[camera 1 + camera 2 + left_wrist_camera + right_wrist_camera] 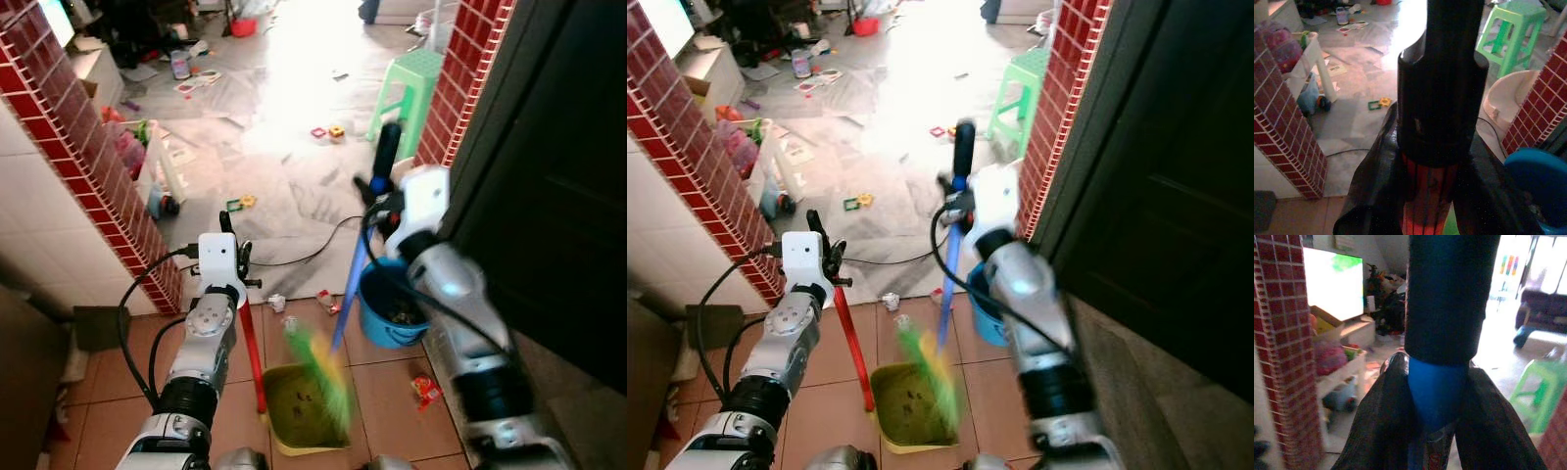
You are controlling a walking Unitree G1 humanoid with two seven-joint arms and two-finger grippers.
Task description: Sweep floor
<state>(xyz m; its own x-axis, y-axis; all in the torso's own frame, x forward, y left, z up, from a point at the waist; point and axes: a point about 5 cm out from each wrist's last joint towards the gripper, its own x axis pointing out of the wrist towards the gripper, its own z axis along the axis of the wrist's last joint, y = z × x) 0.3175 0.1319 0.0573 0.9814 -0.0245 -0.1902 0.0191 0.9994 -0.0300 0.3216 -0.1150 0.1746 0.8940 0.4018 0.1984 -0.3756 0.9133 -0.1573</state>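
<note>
your right gripper is clamped on the blue broom, left gripper gripping the red-handled dustpan under its blurred green bristles.

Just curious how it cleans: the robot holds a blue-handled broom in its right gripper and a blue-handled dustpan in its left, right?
Not quite. The dustpan handle in the left gripper is red, not blue, as the left eye view shows. The rest holds: the right gripper grips the blue-handled broom.

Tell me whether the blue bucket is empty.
Not empty: the blue bucket stands upright on the tiles, with dark debris visible at its bottom.
</note>
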